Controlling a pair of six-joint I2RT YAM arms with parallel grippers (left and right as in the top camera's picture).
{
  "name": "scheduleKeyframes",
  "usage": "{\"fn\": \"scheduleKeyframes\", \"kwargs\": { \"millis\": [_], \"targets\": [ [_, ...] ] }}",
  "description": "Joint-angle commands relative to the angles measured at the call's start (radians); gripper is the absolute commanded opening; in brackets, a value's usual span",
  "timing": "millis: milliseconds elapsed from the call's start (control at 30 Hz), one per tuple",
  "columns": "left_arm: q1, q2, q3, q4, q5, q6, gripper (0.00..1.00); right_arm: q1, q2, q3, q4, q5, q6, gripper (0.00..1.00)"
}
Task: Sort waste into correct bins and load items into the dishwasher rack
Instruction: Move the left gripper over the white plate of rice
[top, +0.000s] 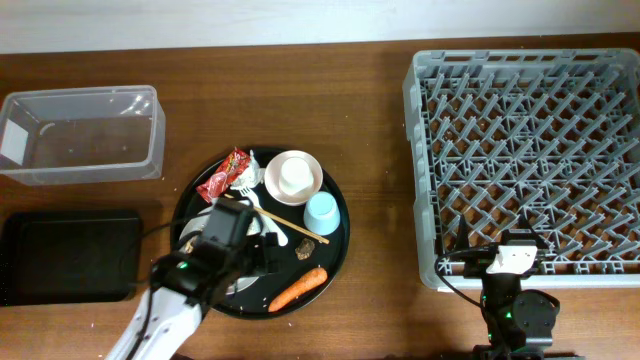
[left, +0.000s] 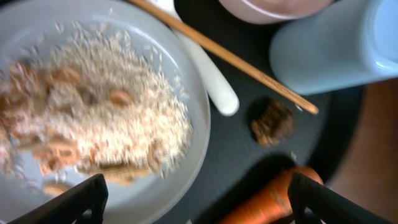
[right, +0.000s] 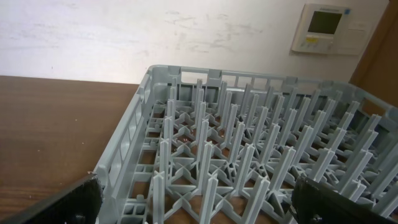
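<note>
Left gripper (left: 196, 190) (jaws spread wide, empty) hovers directly above the white plate (left: 168, 68) of rice (left: 93, 112).

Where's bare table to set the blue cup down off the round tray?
Bare tabletop lies between the round tray and the rack, and between the clear tub and the rack. The round tray itself is crowded.

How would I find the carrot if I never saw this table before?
Look for the round black tray in the middle of the wooden table. By the tray's front rim, towards the right, lies the carrot. It is the only long orange thing there.
</note>
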Motion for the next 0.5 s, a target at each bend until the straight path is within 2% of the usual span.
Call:
{"fn": "scheduleKeyframes", "kwargs": {
  "millis": [0,133,267,367,467],
  "targets": [
    [-0.074,0.138,0.013,0.056,-0.177,-0.02,0.89,-0.007,-0.007,-0.008,-0.003,0.009,-0.006,0.99],
    [-0.146,0.269,0.013,0.142,-0.195,-0.021,0.89,-0.007,-0.007,-0.008,-0.003,0.009,-0.007,0.99],
    [-0.154,0.346,0.013,0.188,-0.195,-0.047,0.76,-0.007,-0.007,-0.008,-0.003,0.009,-0.007,0.99],
    [-0.154,0.37,0.012,0.187,-0.195,-0.048,0.75,-0.007,-0.007,-0.008,-0.003,0.009,-0.007,0.99],
    [-0.154,0.402,0.012,0.194,-0.217,-0.074,0.67,-0.007,-0.007,-0.008,-0.003,0.009,-0.007,0.99]
  ]
}}
